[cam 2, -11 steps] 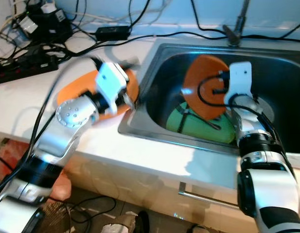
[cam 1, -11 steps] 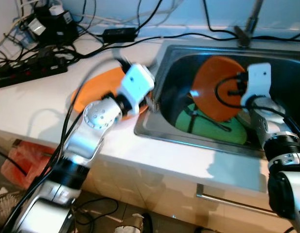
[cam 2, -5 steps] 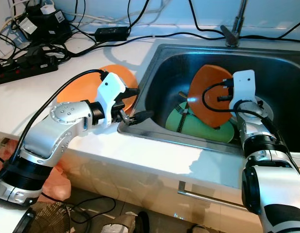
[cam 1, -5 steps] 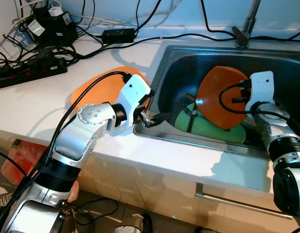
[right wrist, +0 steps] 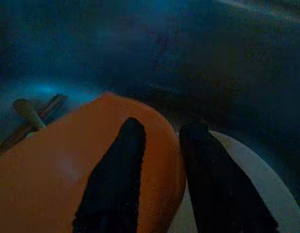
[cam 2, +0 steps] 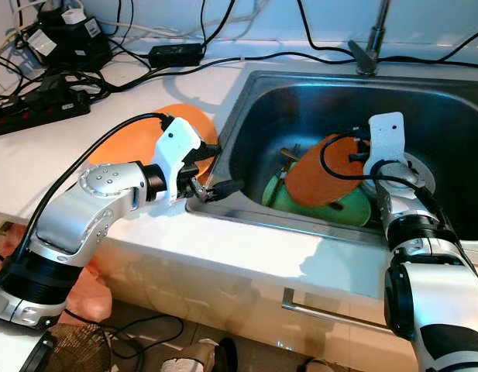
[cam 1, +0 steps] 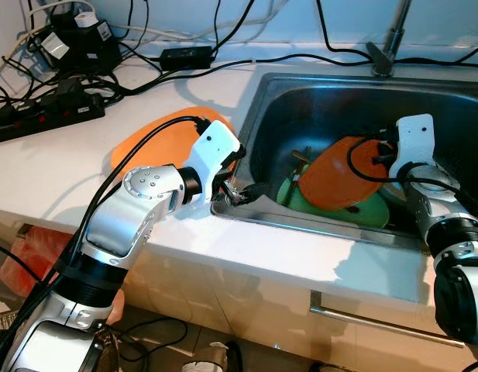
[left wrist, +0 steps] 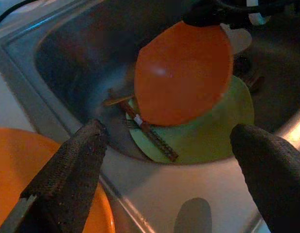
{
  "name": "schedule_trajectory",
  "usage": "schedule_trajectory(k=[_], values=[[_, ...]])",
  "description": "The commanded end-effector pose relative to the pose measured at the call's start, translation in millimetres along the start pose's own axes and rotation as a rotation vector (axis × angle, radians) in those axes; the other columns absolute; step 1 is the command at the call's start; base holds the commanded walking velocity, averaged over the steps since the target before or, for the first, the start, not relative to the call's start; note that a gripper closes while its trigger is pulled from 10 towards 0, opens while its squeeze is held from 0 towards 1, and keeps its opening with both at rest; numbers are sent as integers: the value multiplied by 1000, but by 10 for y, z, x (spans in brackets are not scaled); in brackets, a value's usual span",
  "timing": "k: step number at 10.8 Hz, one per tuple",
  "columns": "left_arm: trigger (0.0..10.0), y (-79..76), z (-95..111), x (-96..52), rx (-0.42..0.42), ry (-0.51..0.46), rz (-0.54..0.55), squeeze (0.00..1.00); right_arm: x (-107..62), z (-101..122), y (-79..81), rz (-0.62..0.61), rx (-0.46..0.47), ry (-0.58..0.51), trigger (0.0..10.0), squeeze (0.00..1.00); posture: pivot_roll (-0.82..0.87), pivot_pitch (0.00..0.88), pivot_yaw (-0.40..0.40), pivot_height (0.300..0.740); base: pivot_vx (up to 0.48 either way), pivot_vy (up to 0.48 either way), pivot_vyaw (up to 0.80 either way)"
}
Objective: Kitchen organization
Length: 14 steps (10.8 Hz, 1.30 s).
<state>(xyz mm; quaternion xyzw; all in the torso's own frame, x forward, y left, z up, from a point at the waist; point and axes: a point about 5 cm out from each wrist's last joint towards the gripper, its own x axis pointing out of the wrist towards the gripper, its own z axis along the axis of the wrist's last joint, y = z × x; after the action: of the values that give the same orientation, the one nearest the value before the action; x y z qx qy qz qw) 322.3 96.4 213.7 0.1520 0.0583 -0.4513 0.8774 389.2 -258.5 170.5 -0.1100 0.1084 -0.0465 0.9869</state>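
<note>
shiny metal sink (cam 1: 269, 101), glossy orange plate (cam 1: 339, 174)

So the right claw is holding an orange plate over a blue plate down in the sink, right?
Not quite: the plate underneath is green, not blue, as the left eye view shows. The right claw does grip the orange plate over it in the sink.

text: none legible | labels: none | brands: none | numbers: none
</note>
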Motion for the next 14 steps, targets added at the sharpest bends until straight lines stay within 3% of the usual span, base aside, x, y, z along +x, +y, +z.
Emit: schedule_trajectory(k=[1, 4, 6, 8, 10, 11, 14], values=[[10000, 57, 53, -50, 6, -9, 24, 1000, 15, 59, 47, 21, 0, -20, 10000, 1000, 173, 107, 123, 740, 0, 0, 0], [10000, 106, 68, -107, 48, 35, 59, 1000, 16, 173, 20, -9, -13, -69, 10000, 1000, 175, 109, 125, 740, 0, 0, 0], [10000, 139, 52, -217, 93, 66, 81, 1000, 13, 391, 80, 17, 8, -155, 10000, 1000, 176, 111, 125, 740, 0, 0, 0], [10000, 206, -77, -364, 74, 102, 118, 1000, -21, 570, 249, 114, 54, -228, 10000, 1000, 180, 108, 123, 740, 0, 0, 0], [10000, 209, -147, -408, 75, 125, 121, 1000, -32, 596, 287, 136, 59, -238, 10000, 1000, 179, 107, 122, 740, 0, 0, 0], [10000, 204, -250, -535, 82, 174, 116, 1000, -34, 554, 324, 155, 48, -226, 10000, 1000, 187, 102, 113, 740, 0, 0, 0], [10000, 237, -375, -691, 149, 255, 133, 1000, -57, 617, 401, 190, 57, -237, 10000, 1000, 200, 94, 107, 740, 0, 0, 0]])
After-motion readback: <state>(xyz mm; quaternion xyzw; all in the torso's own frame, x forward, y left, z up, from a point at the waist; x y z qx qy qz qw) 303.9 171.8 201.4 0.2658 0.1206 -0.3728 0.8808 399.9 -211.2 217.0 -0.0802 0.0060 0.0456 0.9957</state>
